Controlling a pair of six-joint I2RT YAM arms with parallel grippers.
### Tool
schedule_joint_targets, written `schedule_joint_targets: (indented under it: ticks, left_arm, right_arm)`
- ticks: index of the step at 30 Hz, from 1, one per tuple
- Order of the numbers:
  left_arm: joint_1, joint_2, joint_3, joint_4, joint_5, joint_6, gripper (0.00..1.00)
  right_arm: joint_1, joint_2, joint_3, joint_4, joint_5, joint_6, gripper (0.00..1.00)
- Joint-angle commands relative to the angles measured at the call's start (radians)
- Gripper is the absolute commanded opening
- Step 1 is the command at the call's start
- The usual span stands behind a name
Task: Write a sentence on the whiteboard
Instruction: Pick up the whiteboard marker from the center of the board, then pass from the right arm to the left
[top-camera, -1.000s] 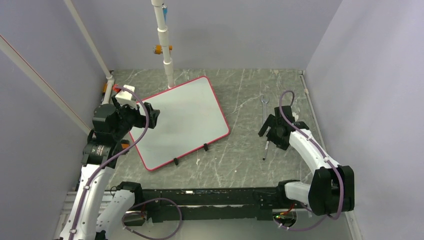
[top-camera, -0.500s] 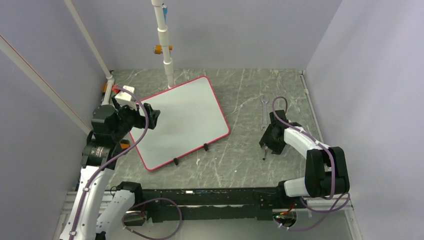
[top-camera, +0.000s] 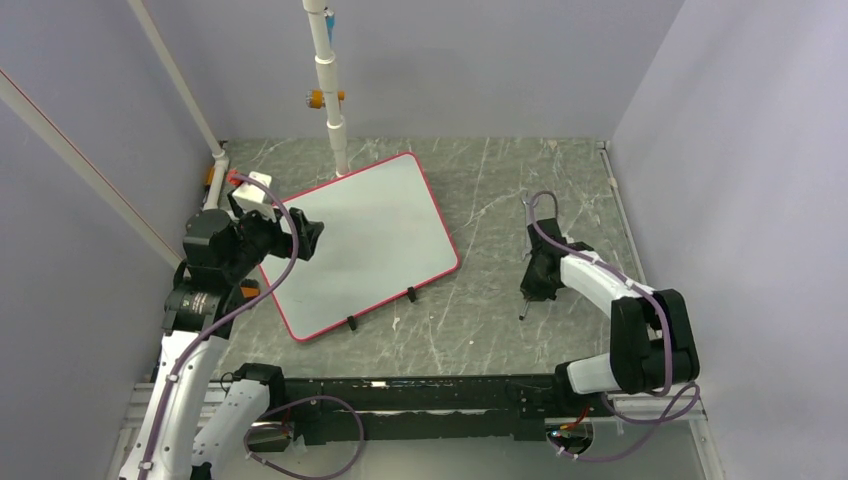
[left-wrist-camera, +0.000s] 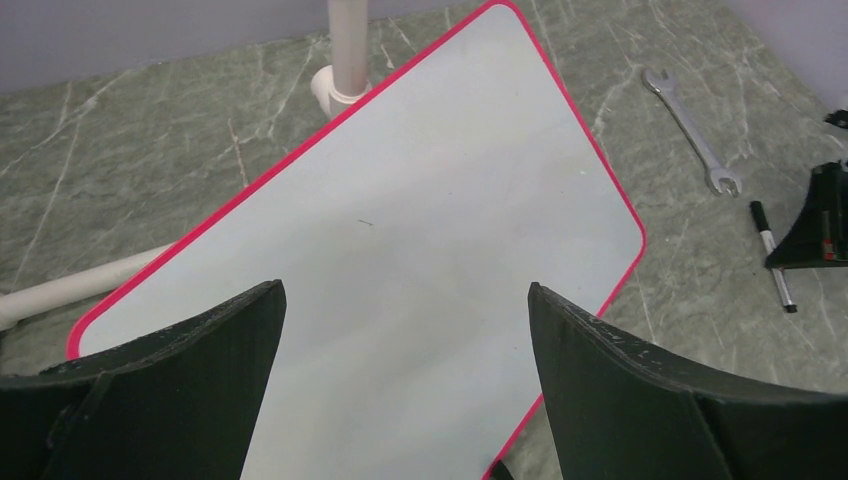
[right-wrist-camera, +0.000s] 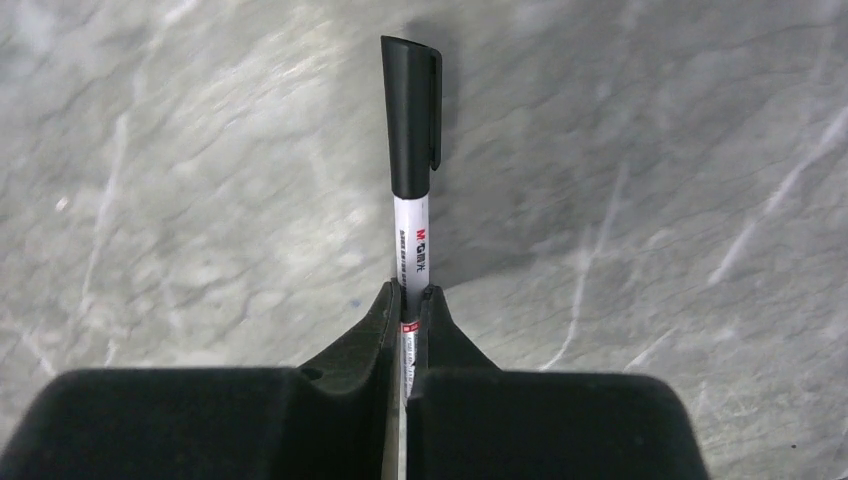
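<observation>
Looking from above, my right pincer (top-camera: 538, 285) sits on the marker (top-camera: 524, 308), with the blank whiteboard (top-camera: 365, 240) well to its left, nearer my left pincer (top-camera: 300, 238). Left wrist: those jaws gape over the whiteboard. Right wrist: jaws clamped on the marker's barrel, its long axis straight ahead, capped end outward.

The white-and-black left arm (top-camera: 178, 375) rises from its base, wrist tipped forward, and its black two-finger left gripper (left-wrist-camera: 405, 293) gapes wide. The white right arm (top-camera: 610, 288) bends low, with the right gripper (right-wrist-camera: 410, 297) pinched tight on a slim white, black-capped marker pen (right-wrist-camera: 411, 230).
</observation>
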Motion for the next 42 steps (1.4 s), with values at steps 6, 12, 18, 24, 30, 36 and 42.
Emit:
schedule_joint_targets:
  ticks: [6,12,18,24,30,36,42]
  left_arm:
    - [-0.005,0.025,0.002,0.102,0.346,0.006,0.95]
    - [-0.012,0.056,-0.015,0.147,0.476,-0.028,0.90]
    - [-0.029,0.120,-0.026,0.232,0.680,-0.142,0.83]
    - [-0.065,0.182,-0.015,0.278,0.734,-0.252,0.76]
    - [-0.088,0.218,-0.021,0.343,0.764,-0.374,0.69]
    - [-0.115,0.231,-0.023,0.343,0.758,-0.402,0.62]
    - [-0.138,0.253,-0.007,0.268,0.719,-0.353,0.55]
  right_arm:
    - [0.192,-0.223,0.169,-0.036,-0.052,-0.157,0.00]
    - [0.253,-0.396,0.189,0.145,-0.377,-0.288,0.00]
    - [0.373,-0.444,0.227,0.201,-0.479,-0.417,0.00]
    - [0.556,-0.419,0.294,0.194,-0.378,-0.523,0.00]
    - [0.743,-0.345,0.360,0.189,-0.191,-0.600,0.00]
    - [0.913,-0.214,0.450,0.137,0.048,-0.704,0.00]
    - [1.008,-0.181,0.463,0.191,0.224,-0.778,0.00]
